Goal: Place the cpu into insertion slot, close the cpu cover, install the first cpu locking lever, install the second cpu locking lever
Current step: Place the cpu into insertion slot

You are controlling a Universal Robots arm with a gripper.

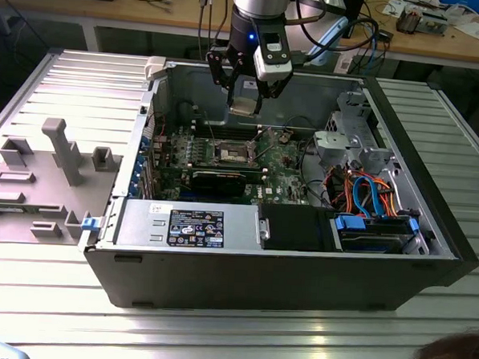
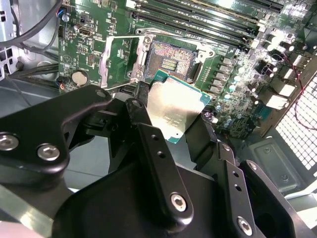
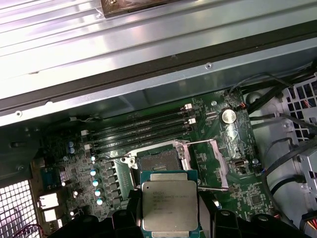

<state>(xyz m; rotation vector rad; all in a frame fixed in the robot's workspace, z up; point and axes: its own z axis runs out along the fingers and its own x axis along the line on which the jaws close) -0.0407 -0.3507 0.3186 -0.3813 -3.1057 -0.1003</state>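
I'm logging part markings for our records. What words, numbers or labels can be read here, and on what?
On the cpu, held by the gripper: faint print on its metal top, too small to read.
On the label of the silver box: print too small to read.
On the motherboard: white markings, too small to read.

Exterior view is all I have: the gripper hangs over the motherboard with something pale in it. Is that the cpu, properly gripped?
Observer: Yes. In the first wrist view the gripper is shut on the cpu, which is held by two opposite edges with its metal top showing.
Operator: Is the socket free?
Observer: In the second wrist view the insertion slot is bare, with its contact field exposed and nothing seated in it.
Operator: And the cover?
Observer: In the second wrist view the cpu cover is swung open beside the slot, not lying over it.
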